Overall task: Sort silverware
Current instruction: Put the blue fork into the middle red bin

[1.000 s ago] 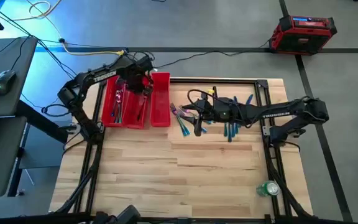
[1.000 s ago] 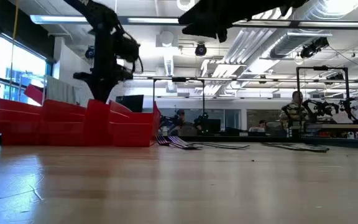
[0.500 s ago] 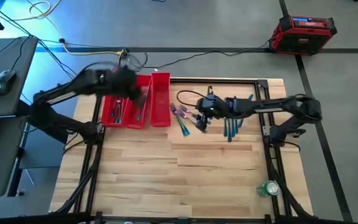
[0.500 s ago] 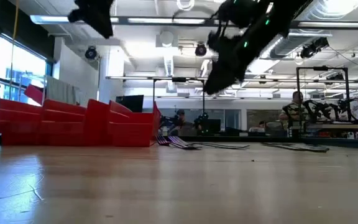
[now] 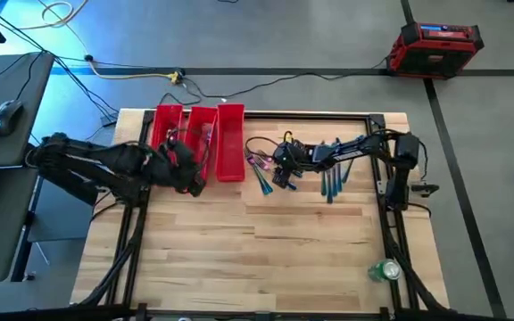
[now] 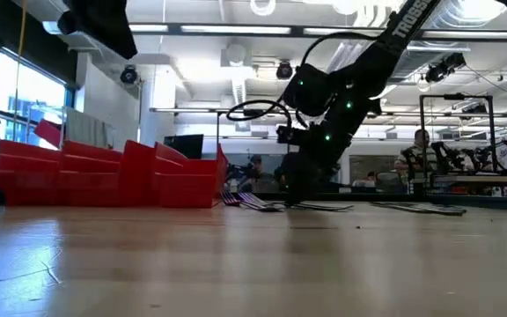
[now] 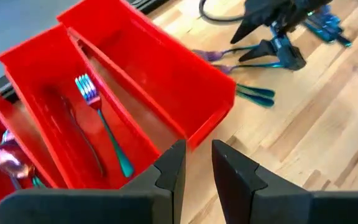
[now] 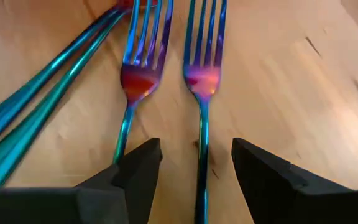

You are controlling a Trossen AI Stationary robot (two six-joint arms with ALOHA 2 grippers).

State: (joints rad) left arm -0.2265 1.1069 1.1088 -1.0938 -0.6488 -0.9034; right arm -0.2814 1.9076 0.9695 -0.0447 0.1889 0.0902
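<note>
The right gripper (image 8: 194,163) has dropped to the table among the loose silverware (image 5: 264,174) near the far edge, fingers parted astride one fork (image 8: 202,106), gripping nothing yet. The left gripper (image 7: 196,167) has withdrawn from the red tray (image 7: 219,98), slightly parted and empty, one fork (image 7: 101,121) lying in the middle compartment. Next pick is beginning.
</note>
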